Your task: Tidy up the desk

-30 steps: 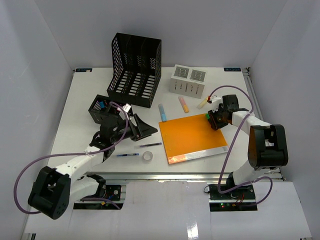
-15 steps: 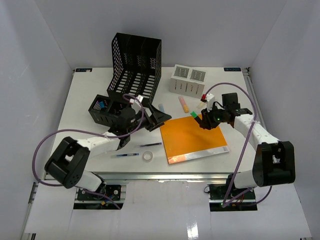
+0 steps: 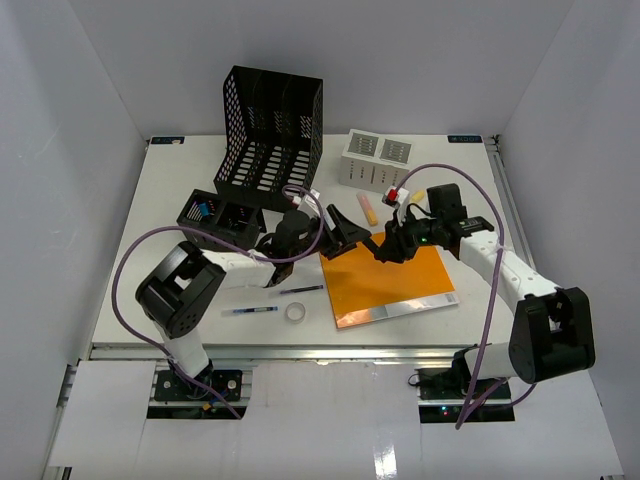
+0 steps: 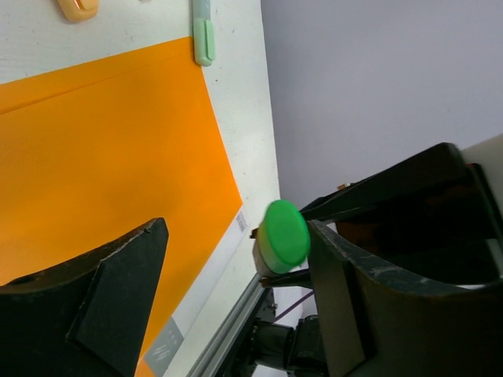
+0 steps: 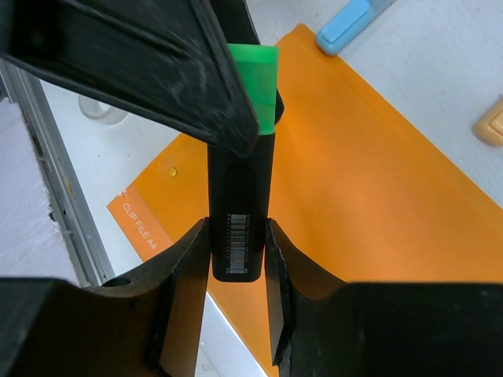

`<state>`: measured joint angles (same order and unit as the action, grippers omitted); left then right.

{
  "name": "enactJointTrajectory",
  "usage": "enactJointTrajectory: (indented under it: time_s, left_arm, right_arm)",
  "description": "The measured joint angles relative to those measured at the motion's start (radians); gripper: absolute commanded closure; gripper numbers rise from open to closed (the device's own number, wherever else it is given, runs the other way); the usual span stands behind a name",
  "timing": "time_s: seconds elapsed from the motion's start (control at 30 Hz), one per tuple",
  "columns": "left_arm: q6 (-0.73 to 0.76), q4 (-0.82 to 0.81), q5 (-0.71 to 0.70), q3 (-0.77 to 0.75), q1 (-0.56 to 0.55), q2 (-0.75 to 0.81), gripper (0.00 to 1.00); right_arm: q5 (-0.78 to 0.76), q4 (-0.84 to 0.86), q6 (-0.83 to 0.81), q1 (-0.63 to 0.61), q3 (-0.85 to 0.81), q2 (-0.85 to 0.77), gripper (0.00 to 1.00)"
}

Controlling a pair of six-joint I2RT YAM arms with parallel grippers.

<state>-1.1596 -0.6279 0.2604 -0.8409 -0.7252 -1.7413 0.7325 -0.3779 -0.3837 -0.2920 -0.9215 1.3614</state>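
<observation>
My right gripper (image 5: 237,236) is shut on the black barrel of a green-capped highlighter (image 5: 240,212) and holds it above the orange clip file (image 3: 400,275), which lies on the white desk (image 3: 160,200). My left gripper (image 4: 236,236) meets it from the left, in the air above the file's left edge. It is open, with its fingers on either side of the green cap (image 4: 284,236). The cap sits close to the right finger (image 4: 346,283), and I cannot tell if they touch. In the top view the two grippers (image 3: 345,235) (image 3: 385,248) are tip to tip.
A black mesh file rack (image 3: 270,135) and a white pen holder (image 3: 375,160) stand at the back. A small black organizer (image 3: 215,215) sits at the left. An orange highlighter (image 3: 367,208), a blue one (image 5: 346,23), two pens (image 3: 300,290) (image 3: 255,310) and a tape roll (image 3: 295,312) lie loose.
My left arm swung right, up to the right gripper. The right gripper carried the highlighter left over the file. The cap now sits between the left fingers, which have narrowed a little.
</observation>
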Motion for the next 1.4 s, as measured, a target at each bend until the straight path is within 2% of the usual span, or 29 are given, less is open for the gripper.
enactJointTrajectory:
  time_s: [0.13,0.43,0.5,0.6,0.63,0.67,0.77,0.83,1.0,1.17,1.27,1.4]
  left_arm:
    - [-0.005,0.008,-0.014,-0.028,-0.010,-0.023,0.42]
    - [-0.010,0.007,-0.041,-0.056,-0.023,-0.030,0.72]
    - [-0.016,-0.001,-0.043,-0.056,-0.024,-0.029,0.84]
    - [-0.019,-0.002,-0.042,-0.056,-0.024,-0.029,0.96]
    - [-0.019,-0.002,-0.042,-0.056,-0.024,-0.029,0.98]
    - [-0.020,-0.002,-0.041,-0.055,-0.024,-0.029,1.00]
    - [-0.015,-0.001,-0.038,-0.050,-0.024,-0.028,1.00]
    - [-0.003,0.014,-0.036,-0.047,-0.024,-0.025,1.00]
    - [0.103,0.166,-0.067,-0.035,-0.024,0.055,1.00]
    - [0.238,0.349,-0.142,-0.003,0.011,0.265,1.00]
    - [0.316,0.462,-0.182,0.012,0.081,0.408,1.00]
    - [0.434,0.634,-0.240,0.002,0.234,0.551,1.00]
  right_arm:
    - [0.009,0.015,0.010,-0.001,0.000,-0.014,0.92]
    - [-0.021,0.029,0.017,-0.007,0.003,-0.015,0.89]
    - [-0.030,0.029,0.016,-0.011,0.004,-0.014,0.86]
    - [-0.034,0.035,0.016,-0.013,0.008,-0.014,0.68]
    - [-0.034,0.036,0.016,-0.013,0.009,-0.014,0.59]
    - [-0.033,0.036,0.016,-0.013,0.010,-0.014,0.40]
    - [-0.030,0.040,0.012,-0.014,0.011,-0.014,0.14]
    - [-0.026,0.041,0.008,-0.014,0.011,-0.014,0.04]
    - [0.020,0.036,-0.028,0.001,0.018,-0.026,0.02]
    - [0.096,0.028,-0.087,0.059,0.025,-0.090,0.03]
    - [0.122,0.028,-0.113,0.077,0.032,-0.123,0.03]
    - [0.143,0.025,-0.133,0.080,0.037,-0.129,0.03]
